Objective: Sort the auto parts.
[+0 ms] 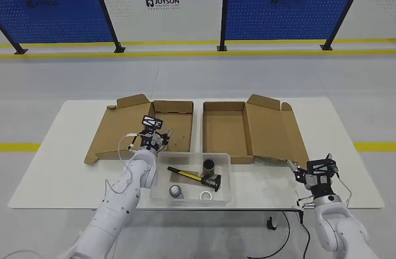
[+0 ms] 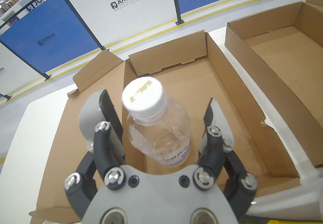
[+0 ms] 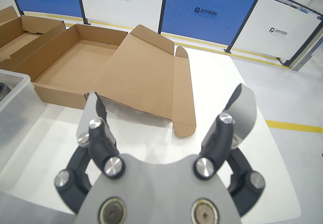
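A clear plastic bottle point(image 2: 159, 129) with a white cap stands upright in the left cardboard box point(image 2: 199, 78), near its front wall. My left gripper point(image 2: 157, 96) is open around the bottle, a finger on each side with a small gap to it. Seen from above, that gripper point(image 1: 153, 137) hangs over the left box point(image 1: 178, 123). A clear bin point(image 1: 160, 184) at the table's front holds a black and yellow tool point(image 1: 193, 175), a black cylinder point(image 1: 209, 167), a small round part point(image 1: 176, 191) and a white ring point(image 1: 204, 195). My right gripper point(image 3: 166, 91) is open and holds nothing, over the table's front right point(image 1: 312, 169).
An open cardboard box point(image 1: 227, 133) lies right of the left one, its lid flap point(image 3: 146, 76) spread flat toward my right gripper. The bin's corner point(image 3: 15, 88) is beside that box. White table point(image 1: 55, 162) stretches out left of the boxes.
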